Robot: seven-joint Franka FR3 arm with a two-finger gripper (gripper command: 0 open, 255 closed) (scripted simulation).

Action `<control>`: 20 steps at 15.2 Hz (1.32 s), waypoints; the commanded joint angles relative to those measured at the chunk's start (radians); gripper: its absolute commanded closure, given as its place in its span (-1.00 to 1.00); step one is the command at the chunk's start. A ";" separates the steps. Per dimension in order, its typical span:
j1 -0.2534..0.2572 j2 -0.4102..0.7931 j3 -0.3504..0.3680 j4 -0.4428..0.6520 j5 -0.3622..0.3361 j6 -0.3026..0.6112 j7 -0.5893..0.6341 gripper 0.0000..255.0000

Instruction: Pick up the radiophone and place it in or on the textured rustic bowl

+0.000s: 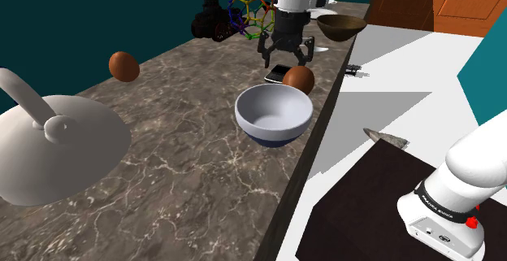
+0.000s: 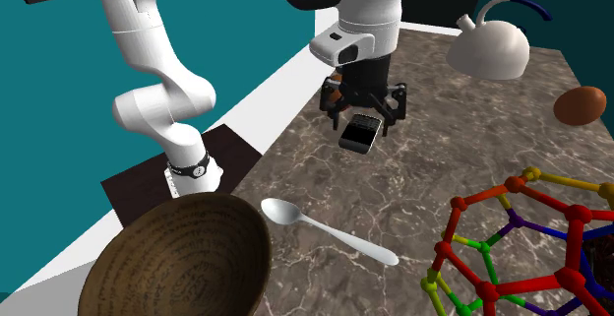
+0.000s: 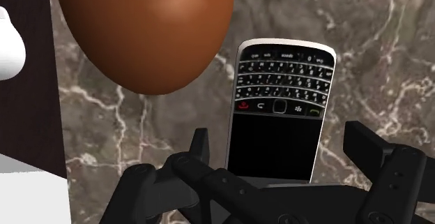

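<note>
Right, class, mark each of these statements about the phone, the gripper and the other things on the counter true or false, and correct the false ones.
1. The gripper hangs over the phone, which lies flat on the marbled counter, keypad up. True.
2. The gripper is shut on the phone. False: its fingers stand apart on either side of the phone, touching neither edge.
3. A brown egg sits close beside the phone. True.
4. The spoon lies inside the brown textured bowl. False: it lies on the counter next to that bowl.
</note>
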 commanded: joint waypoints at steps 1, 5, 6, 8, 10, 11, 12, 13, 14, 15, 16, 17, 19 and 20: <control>0.000 0.003 0.001 -0.020 -0.001 0.023 -0.001 -1.00; 0.000 0.003 0.001 -0.020 -0.001 0.023 -0.001 -1.00; 0.000 0.003 0.001 -0.020 -0.001 0.023 -0.001 -1.00; 0.000 0.003 0.001 -0.020 -0.001 0.023 -0.001 -1.00; 0.000 0.003 0.001 -0.020 -0.001 0.023 -0.001 1.00; 0.000 0.003 0.002 -0.020 -0.001 0.023 -0.001 1.00; 0.000 0.004 0.002 -0.019 -0.001 0.023 0.000 1.00; 0.000 0.003 0.002 -0.020 -0.001 0.023 0.000 1.00; 0.000 0.004 0.002 -0.019 -0.001 0.023 0.000 1.00; 0.000 0.004 0.002 -0.020 -0.001 0.023 0.000 1.00; 0.000 0.004 0.002 -0.020 -0.001 0.024 0.000 1.00; 0.000 0.004 0.002 -0.019 -0.001 0.023 0.000 1.00; 0.000 0.003 0.001 -0.007 -0.001 0.010 0.000 1.00; -0.001 0.003 0.000 0.007 -0.002 -0.004 0.001 1.00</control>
